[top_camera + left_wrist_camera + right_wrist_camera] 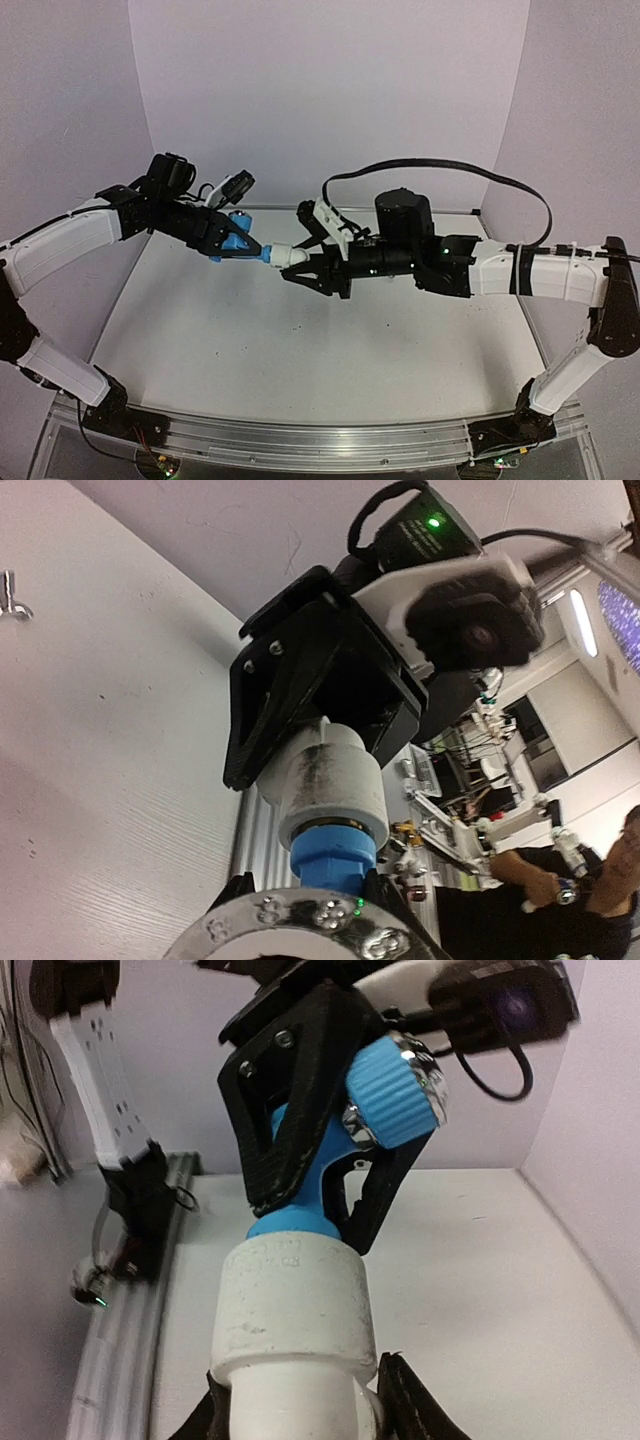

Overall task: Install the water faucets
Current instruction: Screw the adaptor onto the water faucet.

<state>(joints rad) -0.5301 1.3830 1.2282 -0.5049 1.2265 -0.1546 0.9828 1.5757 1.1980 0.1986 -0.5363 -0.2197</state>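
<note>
The left gripper (243, 247) pinches the blue faucet (395, 1090) by its body, a black finger on either side and the ribbed knob showing between them. The faucet's lower end sits inside a white pipe fitting (330, 780), so the joint itself is hidden. The right gripper (300, 262) is clamped on that fitting, its fingertips cut off at the bottom of the right wrist view. Everything hangs above the worktop (300, 360), nearer its far edge. A small silvery object (8, 595) lies on the worktop, cropped and unclear.
</note>
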